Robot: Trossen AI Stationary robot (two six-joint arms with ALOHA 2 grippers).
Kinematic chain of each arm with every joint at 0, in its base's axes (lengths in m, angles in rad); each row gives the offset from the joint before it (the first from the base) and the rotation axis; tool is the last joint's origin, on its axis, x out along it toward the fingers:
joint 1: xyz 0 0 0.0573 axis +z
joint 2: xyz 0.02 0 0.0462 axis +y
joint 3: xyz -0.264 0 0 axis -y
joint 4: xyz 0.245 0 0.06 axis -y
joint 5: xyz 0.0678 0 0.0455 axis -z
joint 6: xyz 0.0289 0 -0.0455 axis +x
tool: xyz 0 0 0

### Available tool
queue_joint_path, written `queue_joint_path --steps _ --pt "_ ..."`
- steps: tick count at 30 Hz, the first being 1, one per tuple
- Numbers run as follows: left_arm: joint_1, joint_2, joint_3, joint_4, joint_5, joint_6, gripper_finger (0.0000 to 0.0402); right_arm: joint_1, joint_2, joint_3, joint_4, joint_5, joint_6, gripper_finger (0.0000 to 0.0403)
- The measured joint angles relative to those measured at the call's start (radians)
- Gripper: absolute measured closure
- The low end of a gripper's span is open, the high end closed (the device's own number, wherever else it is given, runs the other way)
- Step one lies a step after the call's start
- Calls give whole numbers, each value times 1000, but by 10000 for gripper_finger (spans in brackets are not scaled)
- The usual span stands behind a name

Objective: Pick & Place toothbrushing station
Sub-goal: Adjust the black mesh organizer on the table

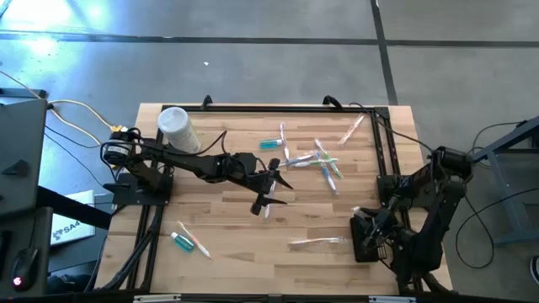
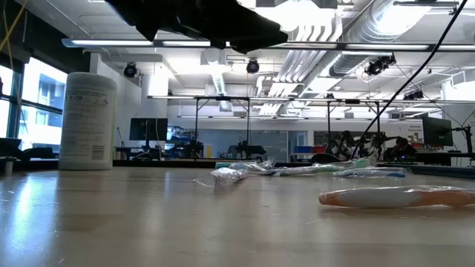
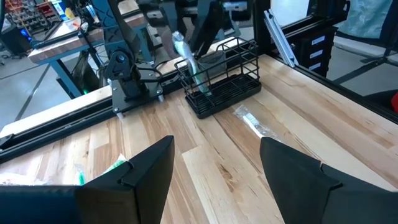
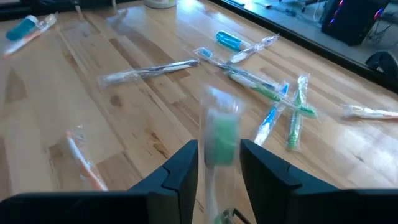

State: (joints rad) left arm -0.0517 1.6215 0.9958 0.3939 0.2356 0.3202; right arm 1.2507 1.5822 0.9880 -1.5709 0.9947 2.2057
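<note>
The black wire holder (image 3: 224,84) stands at the table's right edge (image 1: 367,239), under my right gripper (image 1: 371,225). A wrapped toothbrush with a green head (image 4: 219,134) stands leaning in the holder (image 3: 186,59), between the right gripper's open fingers (image 4: 219,152). Several wrapped toothbrushes (image 1: 322,160) lie flat in a loose heap at the far middle, with a teal tube (image 1: 271,144) beside them. My left gripper (image 1: 269,192) hangs open above the table's middle (image 3: 214,155), with nothing between its fingers. My right gripper has its fingers (image 4: 186,165) on either side of the standing toothbrush's head end. Whether they touch it I cannot tell. The brush's lower end is inside the holder.
A white canister (image 1: 178,128) stands at the far left. One wrapped brush (image 1: 317,242) lies just left of the holder, another (image 1: 354,128) at the far right. A brush and a teal tube (image 1: 189,242) lie near the front left. Bare wood lies at the front middle.
</note>
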Motion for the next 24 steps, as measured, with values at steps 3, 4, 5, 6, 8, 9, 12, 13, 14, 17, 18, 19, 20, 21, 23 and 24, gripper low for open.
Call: queue_joint_path --steps 3,4,5,6,8,9,12,13,14,17,18,19,20,21,23,24 --pt "0 0 0 -1 0 0 164 -1 -45 3 0 1 -12 292" --pt "0 0 0 -2 0 0 164 -1 -59 3 0 5 -15 292" --pt "0 0 0 -5 0 0 164 -1 -73 3 0 8 -22 292" --pt "0 0 0 -7 0 0 164 -1 -84 3 0 10 -31 292" --pt "0 0 0 -9 0 -1 164 -1 -101 3 0 10 -34 292" --pt "0 0 0 -10 0 -1 164 -1 -107 3 0 13 -35 292" --pt "0 0 0 -17 0 -1 164 -1 -123 3 0 51 -38 292" --pt "0 0 0 -20 0 -1 164 -1 -129 3 0 72 -38 292" --pt "0 0 0 -22 0 -1 164 -1 -137 3 0 96 -38 292" --pt "0 0 0 -31 0 -3 164 8 -160 3 0 169 -39 292" --pt "0 0 0 -32 0 -3 164 14 -166 3 0 194 -46 292" --pt "0 0 0 -34 0 -3 164 20 -172 3 5 217 -59 292" --pt "0 0 0 -38 0 -3 164 26 -177 3 12 240 -72 292" --pt "0 0 0 -45 0 -3 164 32 -180 3 22 264 -87 292" --pt "0 -2 0 -72 0 -3 164 44 -181 3 44 310 -119 292" --pt "0 -9 0 -95 -1 -3 164 49 -181 3 57 333 -138 292"
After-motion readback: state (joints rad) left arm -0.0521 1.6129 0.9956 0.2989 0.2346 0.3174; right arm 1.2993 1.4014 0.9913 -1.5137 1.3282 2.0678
